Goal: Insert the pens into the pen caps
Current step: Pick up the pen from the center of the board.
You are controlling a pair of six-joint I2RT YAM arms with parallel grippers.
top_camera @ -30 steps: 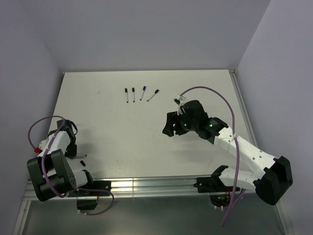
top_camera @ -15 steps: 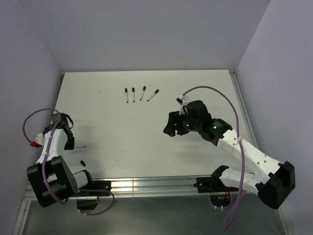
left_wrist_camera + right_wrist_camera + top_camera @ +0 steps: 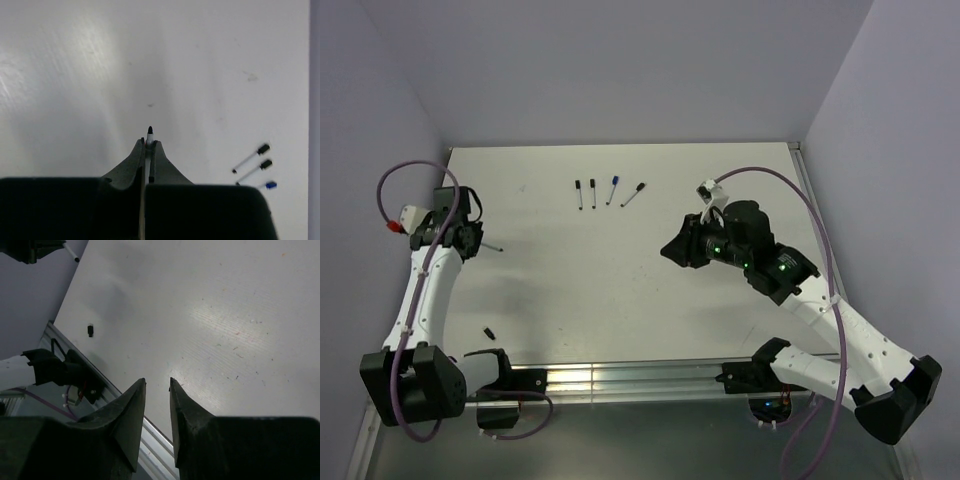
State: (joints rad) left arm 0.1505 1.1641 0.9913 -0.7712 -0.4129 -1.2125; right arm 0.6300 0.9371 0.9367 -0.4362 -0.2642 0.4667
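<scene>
Lifted away from the near-left corner, the left gripper [image 3: 472,240] now hangs farther up the desk [image 3: 620,290], clamped on an uncapped pen [image 3: 492,247]. The right gripper [image 3: 668,252] hovers mid-desk, jaws narrowly apart and empty. Four pens [image 3: 593,191] at far centre look capped; one black cap [image 3: 489,332] lies near left, unfilled.

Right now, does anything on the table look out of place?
One black cap lies alone near the table's near-left edge, far from the four pens lined up at the far side. Nothing else looks odd.

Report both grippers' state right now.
Left gripper: shut on a pen.
Right gripper: open, narrow gap, nothing held.
</scene>
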